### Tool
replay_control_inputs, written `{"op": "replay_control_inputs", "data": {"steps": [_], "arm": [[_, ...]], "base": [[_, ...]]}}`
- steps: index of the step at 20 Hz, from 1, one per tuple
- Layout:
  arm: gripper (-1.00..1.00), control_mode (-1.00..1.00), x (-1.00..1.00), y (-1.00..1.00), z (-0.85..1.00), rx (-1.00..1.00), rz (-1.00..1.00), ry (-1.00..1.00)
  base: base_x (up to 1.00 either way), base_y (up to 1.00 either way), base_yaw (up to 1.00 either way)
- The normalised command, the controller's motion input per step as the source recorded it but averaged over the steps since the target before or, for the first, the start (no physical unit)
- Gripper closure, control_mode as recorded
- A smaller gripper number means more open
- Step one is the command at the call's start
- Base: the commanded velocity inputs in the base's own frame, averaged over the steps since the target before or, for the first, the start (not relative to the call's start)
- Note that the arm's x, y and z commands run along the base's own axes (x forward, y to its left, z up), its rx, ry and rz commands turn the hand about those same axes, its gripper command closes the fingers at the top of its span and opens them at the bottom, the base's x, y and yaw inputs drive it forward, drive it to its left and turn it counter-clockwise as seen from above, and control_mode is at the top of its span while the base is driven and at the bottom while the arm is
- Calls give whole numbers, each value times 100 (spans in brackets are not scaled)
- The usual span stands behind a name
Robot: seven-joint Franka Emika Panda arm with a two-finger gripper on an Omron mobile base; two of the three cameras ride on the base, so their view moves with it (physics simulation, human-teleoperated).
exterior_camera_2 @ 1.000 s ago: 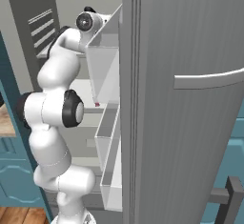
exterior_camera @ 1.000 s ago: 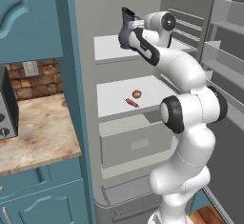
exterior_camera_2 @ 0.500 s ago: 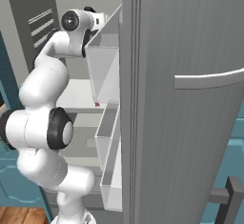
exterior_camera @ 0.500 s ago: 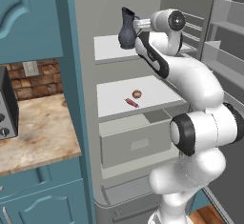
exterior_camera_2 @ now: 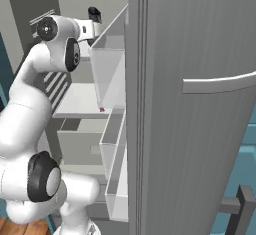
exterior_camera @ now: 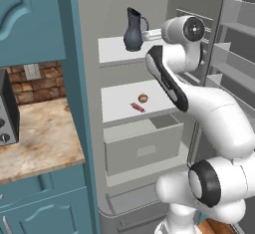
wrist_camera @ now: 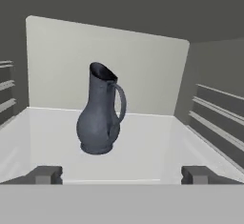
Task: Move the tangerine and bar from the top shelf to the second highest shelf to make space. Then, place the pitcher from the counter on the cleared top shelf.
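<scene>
On the top shelf (exterior_camera: 112,53) the pitcher (exterior_camera: 132,30) is seen standing upright, its handle turned right in the hand view and its base resting on the white board. At the shelf's near edge the gripper (wrist_camera: 121,174) is held level with the pitcher, its jaws spread wide and nothing gripped between them; the fingertips (wrist_camera: 44,174) are clear of the jug. One shelf (exterior_camera: 119,103) lower, the tangerine (exterior_camera: 143,98) and the bar (exterior_camera: 137,107) are seen lying close together. To the left, the counter (exterior_camera: 40,138) is shown over teal cabinet doors.
</scene>
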Motion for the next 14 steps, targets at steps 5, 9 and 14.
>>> {"op": "replay_control_inputs", "data": {"steps": [5,9,14], "arm": [[-100,-100,-100,12,0,0,0,5],[-100,-100,-100,5,0,0,0,4],[-100,-100,-100,4,0,0,-1,7]], "base": [[0,0,0],[0,0,0],[0,0,0]]}}
